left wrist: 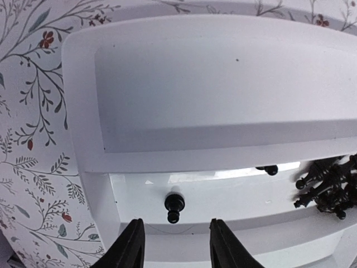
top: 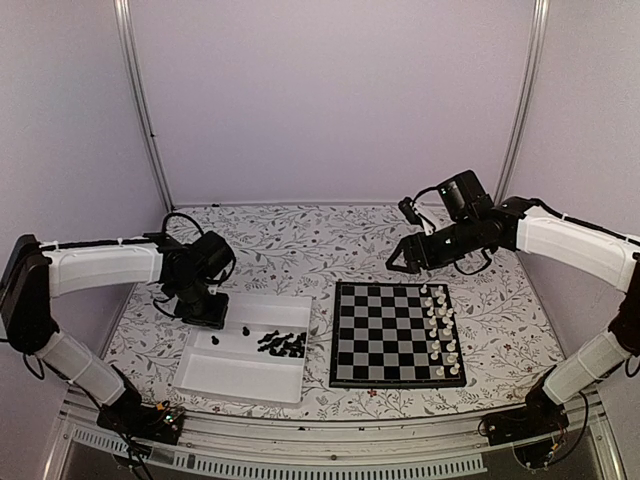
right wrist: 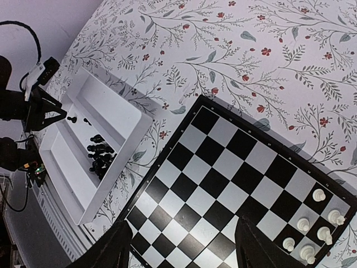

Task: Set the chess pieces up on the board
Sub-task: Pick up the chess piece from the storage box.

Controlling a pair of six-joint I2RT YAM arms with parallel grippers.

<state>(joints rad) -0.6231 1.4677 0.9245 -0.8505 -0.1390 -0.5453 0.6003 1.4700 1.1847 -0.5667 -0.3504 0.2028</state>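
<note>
**Left wrist view: lone black piece lined up for pickup**

The left gripper (left wrist: 175,228) hangs over the tray (left wrist: 83,139) with its fingers apart. A lone black piece (left wrist: 174,207) lies just ahead of them, ungripped. The next move likely calls for lowering to straddle it, and the tray's wall may crowd the fingers. The other black pieces (left wrist: 326,187) lie heaped nearby. The right gripper (right wrist: 183,223) is spread and empty above the board (right wrist: 223,167), where only white pieces (top: 440,330) stand.

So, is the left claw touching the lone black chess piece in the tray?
Apart. The left wrist view shows the black piece lying between the left claw's open fingers, with the white tray floor visible on both sides of it.
</note>
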